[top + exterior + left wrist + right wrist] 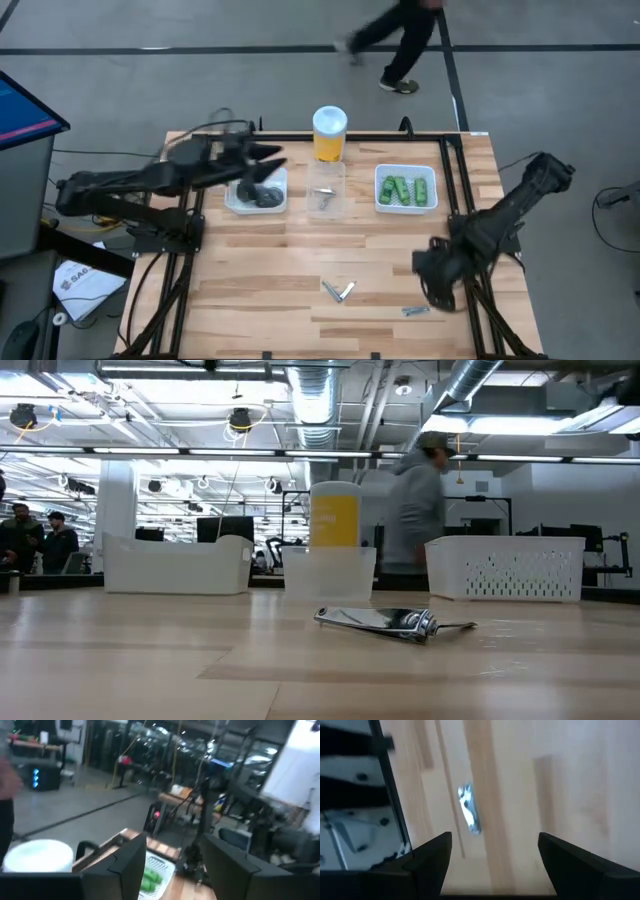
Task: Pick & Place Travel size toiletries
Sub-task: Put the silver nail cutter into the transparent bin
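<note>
The left gripper [272,162] hangs above the white tray [241,203] holding dark pots [263,195], jaws apart and empty. The right gripper [437,288] moves, jaws wide, over the desk [250,290] near a silvery tube [415,310]. Green bottles [406,189] lie in another tray [380,205].

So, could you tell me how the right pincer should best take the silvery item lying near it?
Across its narrow middle, coming straight down: the silvery item lies flat and alone on the bare table, and the open right pincer looks wide enough to straddle it.

Pots [262,195] in left tray [236,203]
</note>
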### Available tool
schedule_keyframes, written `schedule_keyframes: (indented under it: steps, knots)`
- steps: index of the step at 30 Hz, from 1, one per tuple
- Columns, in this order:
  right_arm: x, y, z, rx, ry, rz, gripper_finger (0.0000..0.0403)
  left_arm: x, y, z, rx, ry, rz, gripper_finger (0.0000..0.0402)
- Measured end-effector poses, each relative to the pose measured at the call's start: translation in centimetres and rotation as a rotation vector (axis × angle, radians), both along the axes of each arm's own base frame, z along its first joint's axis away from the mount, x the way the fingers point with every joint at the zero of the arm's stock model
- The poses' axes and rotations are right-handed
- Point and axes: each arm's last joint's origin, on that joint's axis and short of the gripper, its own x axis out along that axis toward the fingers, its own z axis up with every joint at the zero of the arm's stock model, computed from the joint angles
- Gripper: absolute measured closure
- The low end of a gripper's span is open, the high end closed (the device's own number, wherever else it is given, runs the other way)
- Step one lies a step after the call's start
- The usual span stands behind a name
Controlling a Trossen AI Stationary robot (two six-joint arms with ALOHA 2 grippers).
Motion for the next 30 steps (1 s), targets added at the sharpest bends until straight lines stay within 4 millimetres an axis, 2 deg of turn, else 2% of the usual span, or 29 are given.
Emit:
schedule_keyframes:
  steps: [3, 6, 8, 11, 14, 19, 24, 27, 30]
  knots:
    - [-0.4, 2.2, -1.4, -0.028, 0.057, 0.017, 0.0113, -3.5, -0.7, 1.5, 0.029, -0.030, -0.020, 0.0223]
    - [-0.4, 4.3, -2.8, -0.038, 0.082, 0.025, 0.0113, -6.6, -1.4, 2.0, 0.057, -0.017, -0.040, 0.0233]
    - [-0.4, 5.4, -3.7, -0.042, 0.090, 0.039, 0.0113, -8.3, -1.7, 2.1, 0.073, -0.012, -0.039, 0.0247]
    - [-0.2, 6.6, -4.9, -0.031, 0.131, 0.053, 0.0113, -9.7, -2.1, 1.3, 0.096, -0.002, -0.020, 0.0277]
    - [0.2, 7.2, -5.9, -0.023, 0.174, 0.060, 0.0113, -10.3, -2.3, -0.8, 0.094, 0.026, 0.016, 0.0316]
    - [0.7, 7.7, -7.1, -0.048, 0.186, 0.091, 0.0113, -10.4, -2.7, -6.2, 0.015, 0.047, 0.004, 0.0388]
    - [0.7, 7.7, -7.1, -0.061, 0.165, 0.095, 0.0113, -9.9, -3.3, -11.9, -0.081, -0.005, -0.048, 0.0396]
    - [0.8, 7.7, -7.3, -0.074, 0.136, 0.107, 0.0113, -9.8, -3.7, -14.3, -0.101, -0.066, -0.080, 0.0400]
    - [0.7, 7.5, -8.7, -0.060, 0.128, 0.097, 0.0113, -9.8, -4.1, -16.0, -0.120, -0.108, -0.104, 0.0400]
